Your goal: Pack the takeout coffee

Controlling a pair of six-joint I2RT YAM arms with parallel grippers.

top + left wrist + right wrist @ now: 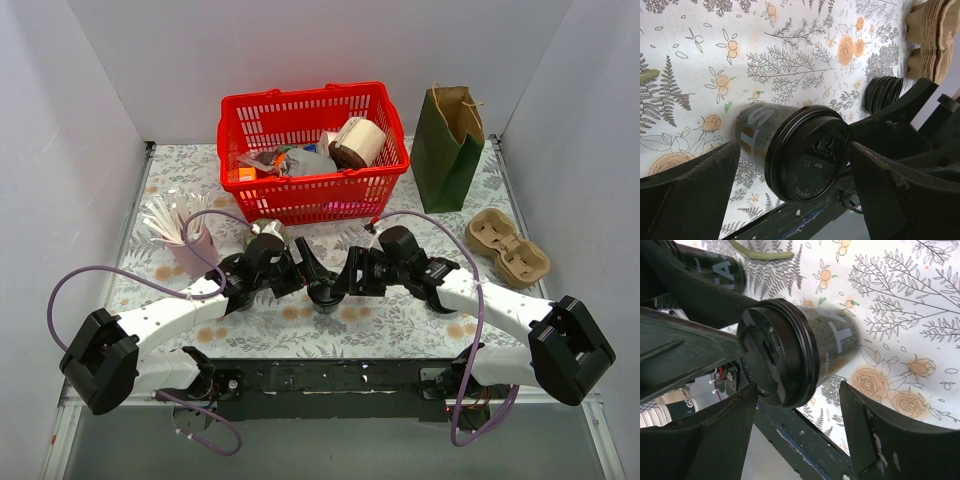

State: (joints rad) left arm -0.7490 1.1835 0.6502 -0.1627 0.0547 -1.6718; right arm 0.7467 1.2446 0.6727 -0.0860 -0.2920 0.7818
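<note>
The takeout coffee [322, 291], a small black cup with its black sip lid on, stands on the flowered table between both grippers. In the left wrist view the cup [805, 155] sits between my left gripper's [792, 150] fingers. The right finger touches the lid rim and the left fingertip lies against the cup wall. My left gripper [303, 275] is open around the cup. My right gripper [343, 283] is open. In the right wrist view its fingers [860, 425] straddle the cup [790, 350] with table showing in the gap.
A second black cup [715, 270] stands to its left. A stack of black lids [882, 92] lies near the tan cardboard cup tray [507, 247]. A red basket [310, 150] and a green paper bag [447, 148] stand at the back. A pink holder of stirrers [180, 235] is at left.
</note>
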